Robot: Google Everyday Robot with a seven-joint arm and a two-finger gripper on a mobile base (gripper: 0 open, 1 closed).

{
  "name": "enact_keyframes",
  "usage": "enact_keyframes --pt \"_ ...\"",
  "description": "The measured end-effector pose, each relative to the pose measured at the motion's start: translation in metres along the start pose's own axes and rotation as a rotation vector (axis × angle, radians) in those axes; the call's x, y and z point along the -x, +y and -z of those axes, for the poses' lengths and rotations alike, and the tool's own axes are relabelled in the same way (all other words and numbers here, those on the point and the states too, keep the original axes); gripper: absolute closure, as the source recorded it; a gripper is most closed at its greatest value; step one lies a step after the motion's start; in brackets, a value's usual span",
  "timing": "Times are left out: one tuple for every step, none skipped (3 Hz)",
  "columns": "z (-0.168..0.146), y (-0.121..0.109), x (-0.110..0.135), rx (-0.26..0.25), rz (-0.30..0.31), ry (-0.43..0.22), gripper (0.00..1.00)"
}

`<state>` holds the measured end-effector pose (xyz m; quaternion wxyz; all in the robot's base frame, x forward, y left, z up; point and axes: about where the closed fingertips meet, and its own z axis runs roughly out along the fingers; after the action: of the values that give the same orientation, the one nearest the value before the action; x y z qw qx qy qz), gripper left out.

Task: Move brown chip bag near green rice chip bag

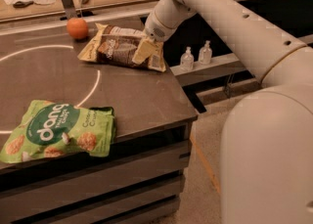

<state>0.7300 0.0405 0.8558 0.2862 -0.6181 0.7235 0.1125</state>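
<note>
Gripper (150, 41) met the brown chip bag's (116, 50) right end, grip state indiscernible; green rice chip bag (56, 130) lay well apart.

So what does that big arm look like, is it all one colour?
Mostly, yes: the arm is smooth cream-white, built of thick rounded tubes with a row of small dark holes. No cables show. Its gripper, at the brown chip bag's right end, looks a little yellower.

Dim, warm light, brightest on the pale arm (234, 20), whose hand (149, 38) is at the brown chip bag (113, 50).
</note>
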Motion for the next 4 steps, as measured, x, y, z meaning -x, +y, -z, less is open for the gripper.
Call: enact_keyframes --pt "0.001 0.000 0.001 0.000 0.000 0.000 0.87" --pt "0.002 0.000 0.001 0.000 0.000 0.000 1.00" --pt "0.029 -0.004 0.001 -0.030 -0.006 -0.057 1.00" --pt "0.051 -0.002 0.005 -0.014 -0.014 -0.147 1.00"
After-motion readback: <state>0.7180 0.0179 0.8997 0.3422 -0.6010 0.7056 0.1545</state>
